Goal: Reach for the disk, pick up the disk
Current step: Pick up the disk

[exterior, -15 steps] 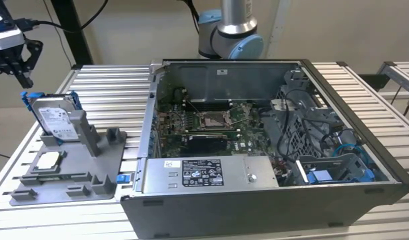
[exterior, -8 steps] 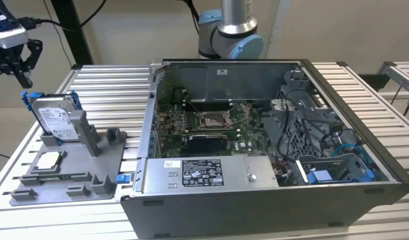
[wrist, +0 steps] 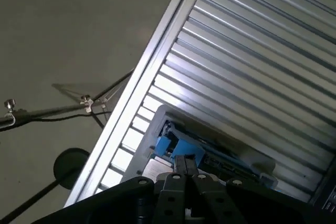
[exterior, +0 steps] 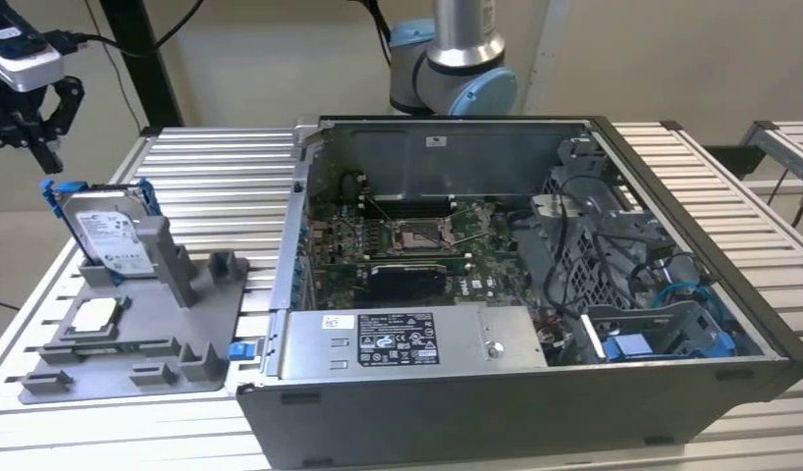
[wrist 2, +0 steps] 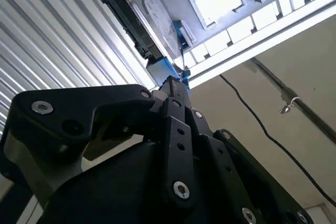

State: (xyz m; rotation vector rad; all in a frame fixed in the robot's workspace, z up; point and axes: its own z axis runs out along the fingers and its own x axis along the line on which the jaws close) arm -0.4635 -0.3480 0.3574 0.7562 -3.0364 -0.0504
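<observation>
The gripper (exterior: pixel 44 152) hangs over the worktop's (exterior: pixel 218 157) corner at the exterior view's left, its fingers closed together on nothing. The disk (exterior: pixel 110 234) stands on edge in a grey holder (exterior: pixel 139 324), directly below the gripper and a little toward the exterior view's right, near but apart. Its long axis runs roughly upright, leaning slightly, with the carrier's blue top edge facing the fingertips. In the second wrist view the fingertips (wrist 2: pixel 173 85) point toward that blue edge.

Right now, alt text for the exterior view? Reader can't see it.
The end effector hangs above the disk, not touching it. The disk stands on edge in a grey fixture at the exterior view's left, on a slatted table, beside an open computer case.
</observation>
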